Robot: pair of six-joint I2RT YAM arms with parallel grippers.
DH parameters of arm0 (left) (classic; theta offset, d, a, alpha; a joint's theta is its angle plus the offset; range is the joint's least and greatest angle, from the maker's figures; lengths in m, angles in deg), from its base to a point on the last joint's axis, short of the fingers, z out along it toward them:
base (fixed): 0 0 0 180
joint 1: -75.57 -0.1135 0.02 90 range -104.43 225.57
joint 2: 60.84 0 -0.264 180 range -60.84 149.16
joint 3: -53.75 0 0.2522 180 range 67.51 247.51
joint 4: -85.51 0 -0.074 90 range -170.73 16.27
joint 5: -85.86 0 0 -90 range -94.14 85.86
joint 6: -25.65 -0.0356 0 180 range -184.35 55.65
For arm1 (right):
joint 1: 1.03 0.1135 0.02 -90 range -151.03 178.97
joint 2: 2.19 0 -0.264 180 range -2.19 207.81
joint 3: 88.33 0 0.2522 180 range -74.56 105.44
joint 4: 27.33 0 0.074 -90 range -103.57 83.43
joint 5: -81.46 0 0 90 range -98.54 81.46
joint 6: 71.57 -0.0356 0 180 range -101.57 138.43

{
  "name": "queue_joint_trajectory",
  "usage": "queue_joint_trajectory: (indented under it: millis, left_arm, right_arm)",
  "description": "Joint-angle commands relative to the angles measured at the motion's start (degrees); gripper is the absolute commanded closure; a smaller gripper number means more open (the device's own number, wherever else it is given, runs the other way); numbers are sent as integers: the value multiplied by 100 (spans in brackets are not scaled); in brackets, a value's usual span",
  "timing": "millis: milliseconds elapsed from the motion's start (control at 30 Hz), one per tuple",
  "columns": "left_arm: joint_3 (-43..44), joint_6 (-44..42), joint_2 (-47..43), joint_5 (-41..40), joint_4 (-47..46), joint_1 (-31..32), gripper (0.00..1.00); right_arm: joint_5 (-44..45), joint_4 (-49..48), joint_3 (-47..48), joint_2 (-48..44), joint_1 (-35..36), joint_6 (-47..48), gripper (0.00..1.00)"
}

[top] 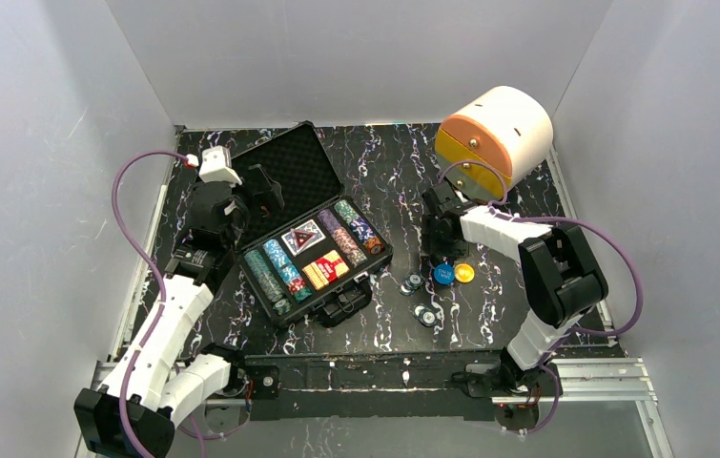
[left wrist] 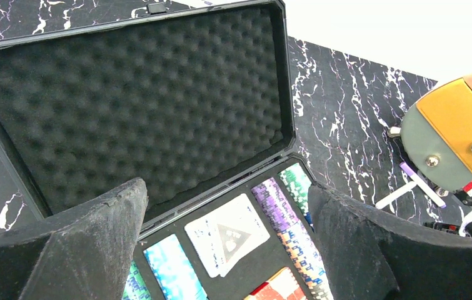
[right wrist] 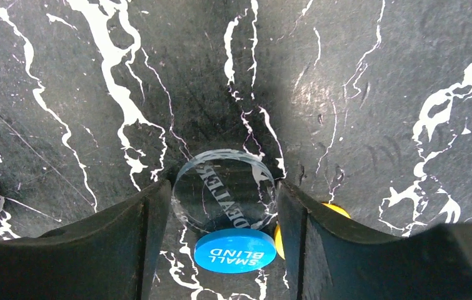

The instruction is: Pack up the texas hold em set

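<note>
My right gripper (right wrist: 223, 206) straddles the clear dealer button (right wrist: 220, 178) right of the middle of the bench (top: 384, 162), jaws hard by its rim to lift it, though I cannot tell if they pinch yet, while the case (top: 294, 172) waits open toward the left edge.

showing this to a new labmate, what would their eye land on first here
Probably the open black case at centre-left, its foam lid up and colourful chip rows packed in the base. Next, the cream-and-orange round box at the far right. Just right of the case, the right gripper straddles a clear dealer button, a blue small blind button beside it.
</note>
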Motion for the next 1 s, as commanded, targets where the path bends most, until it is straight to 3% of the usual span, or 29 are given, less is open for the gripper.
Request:
queue_joint_trajectory:
  millis: [0, 133, 267, 633, 967]
  left_arm:
    - [40, -37, 20, 0, -20, -29, 2]
    - [25, -22, 3, 1, -40, -36, 2]
    - [23, -19, 18, 23, -41, -34, 2]
    - [23, -37, -40, 60, -51, -29, 2]
    - [21, -27, -109, 60, -53, -31, 2]
  right_arm:
    - [-220, 93, 56, 17, -2, 110, 33]
    - [-164, 130, 123, 131, -3, 106, 46]
    - [112, 194, 241, 99, -3, 75, 53]
    - [66, -440, 375, -874, 6, 378, 51]
    - [-575, -641, 1068, -828, 333, 327, 50]
